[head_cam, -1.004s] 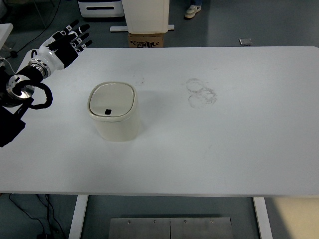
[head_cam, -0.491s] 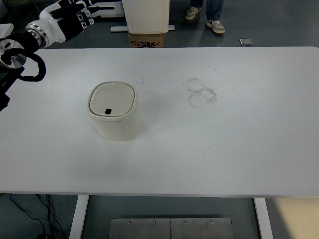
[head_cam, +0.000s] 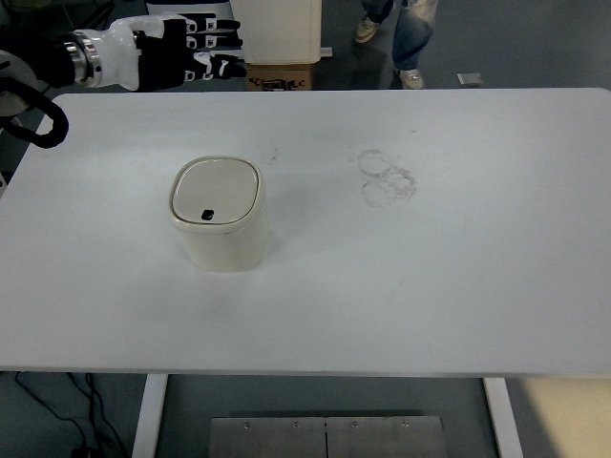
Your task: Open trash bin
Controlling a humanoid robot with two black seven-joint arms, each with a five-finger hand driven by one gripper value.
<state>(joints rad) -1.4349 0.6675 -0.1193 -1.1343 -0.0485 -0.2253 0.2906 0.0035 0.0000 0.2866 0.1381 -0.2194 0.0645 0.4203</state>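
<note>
Bin [head_cam: 218,214] lid closed on worktop [head_cam: 430,286]; I see left hand [head_cam: 177,55] beyond far edge, fingers [head_cam: 215,46] extended, empty.

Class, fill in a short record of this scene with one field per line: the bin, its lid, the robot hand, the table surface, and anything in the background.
bin: cream trash bin standing upright on the left half of the white table
lid: closed, flat, with a small dark button near its front edge
left robot hand: raised at the table's far left edge, fingers extended, holding nothing, apart from the bin
right robot hand: not in view
table surface: faint ring marks right of the bin
background: a person's legs beyond the table
</note>
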